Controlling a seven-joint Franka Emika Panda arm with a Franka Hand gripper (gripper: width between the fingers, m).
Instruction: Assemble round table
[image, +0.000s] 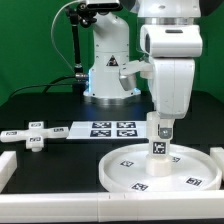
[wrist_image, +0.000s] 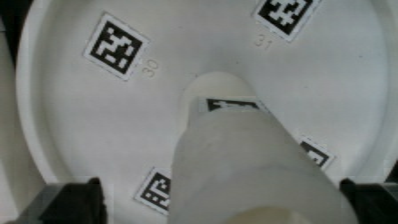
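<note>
The large rimmed round disc lies on the black mat at the front of the exterior view's right, tags facing up. My gripper is open around the short thick cylinder, which stands upright with its lower end at the disc's middle. In the wrist view the cylinder runs from between my fingers down to the disc; its end looks to touch the disc. The small cross-shaped piece lies at the exterior view's left.
The marker board lies on the mat behind the disc. A plain white bar edges the mat at the front left. The arm's base stands at the back, with a black stand and cables beside it.
</note>
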